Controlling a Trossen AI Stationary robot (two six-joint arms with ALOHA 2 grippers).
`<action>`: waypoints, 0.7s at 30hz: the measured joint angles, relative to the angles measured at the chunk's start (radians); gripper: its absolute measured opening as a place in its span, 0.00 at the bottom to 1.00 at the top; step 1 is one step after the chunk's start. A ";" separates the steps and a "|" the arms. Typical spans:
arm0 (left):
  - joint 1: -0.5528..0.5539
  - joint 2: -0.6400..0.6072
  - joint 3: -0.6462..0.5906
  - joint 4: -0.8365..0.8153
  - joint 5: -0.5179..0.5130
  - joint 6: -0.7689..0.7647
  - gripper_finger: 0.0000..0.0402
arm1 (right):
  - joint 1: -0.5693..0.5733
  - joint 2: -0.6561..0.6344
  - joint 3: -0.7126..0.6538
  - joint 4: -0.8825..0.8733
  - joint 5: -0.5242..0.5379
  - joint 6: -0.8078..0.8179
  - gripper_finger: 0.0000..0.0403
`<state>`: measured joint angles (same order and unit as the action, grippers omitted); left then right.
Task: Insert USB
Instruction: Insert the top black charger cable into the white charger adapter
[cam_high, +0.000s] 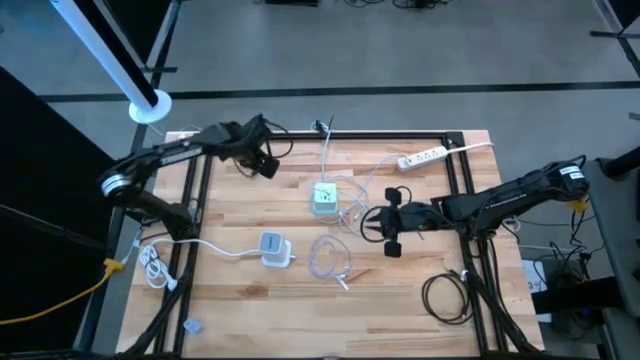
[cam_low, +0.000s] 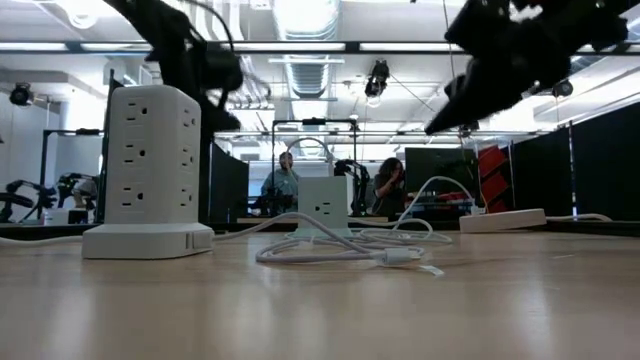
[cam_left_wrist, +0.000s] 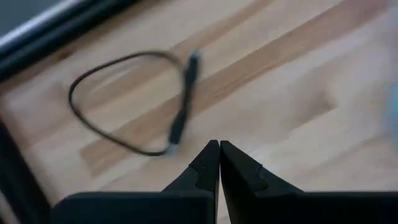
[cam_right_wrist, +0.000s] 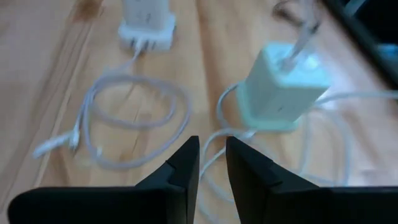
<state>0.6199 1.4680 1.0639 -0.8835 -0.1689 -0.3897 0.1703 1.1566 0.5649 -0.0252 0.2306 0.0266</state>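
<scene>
USB cable, thin white coil (cam_high: 332, 260), loose just beside square white charger tower (cam_high: 325, 199); right gripper (cam_high: 377, 224) slightly parted, empty, should descend squarely over plug; left gripper (cam_high: 268, 166) closed.

Wooden table (cam_high: 250, 300), two power towers (cam_high: 325, 199), white cables (cam_high: 330, 258), power strip (cam_high: 421, 157)

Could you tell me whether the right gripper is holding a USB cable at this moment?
No: in the right wrist view the right gripper has a bare gap between its fingers, and the white cable lies loose on the table.
</scene>
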 joint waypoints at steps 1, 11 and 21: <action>0.025 0.027 0.000 -0.015 0.014 0.017 0.01 | 0.002 0.010 -0.006 0.000 -0.011 0.008 0.17; 0.075 0.180 0.000 -0.065 0.047 0.093 0.20 | 0.008 0.055 -0.039 -0.013 -0.028 -0.049 0.21; 0.078 0.276 0.000 -0.053 0.050 0.121 0.55 | 0.006 0.057 -0.138 0.121 -0.029 -0.040 0.20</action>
<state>0.6979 1.7439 1.0637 -0.9361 -0.1188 -0.2691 0.1764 1.2137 0.4269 0.0962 0.2020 -0.0133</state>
